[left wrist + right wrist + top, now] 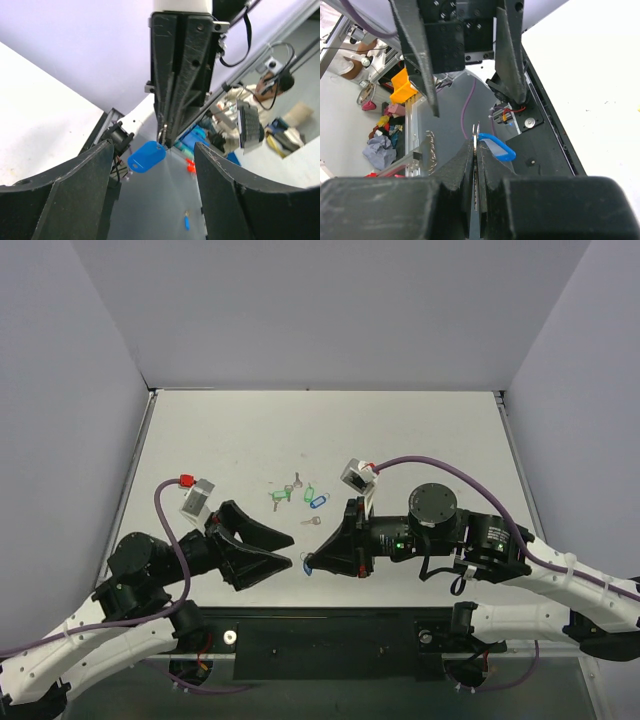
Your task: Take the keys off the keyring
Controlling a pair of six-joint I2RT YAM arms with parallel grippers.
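Right jaws clenched on keyring, blue tag dangling at tips; left jaws spread wide, facing tag, untouching.

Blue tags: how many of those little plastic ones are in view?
2. A lighter blue tag lies on the table beside the green tags; a deep blue tag hangs from the ring pinched in the right gripper. Others may be hidden.

light: bright, even (diffuse) | shadows: soft | wrist backgrounds: slightly blurred
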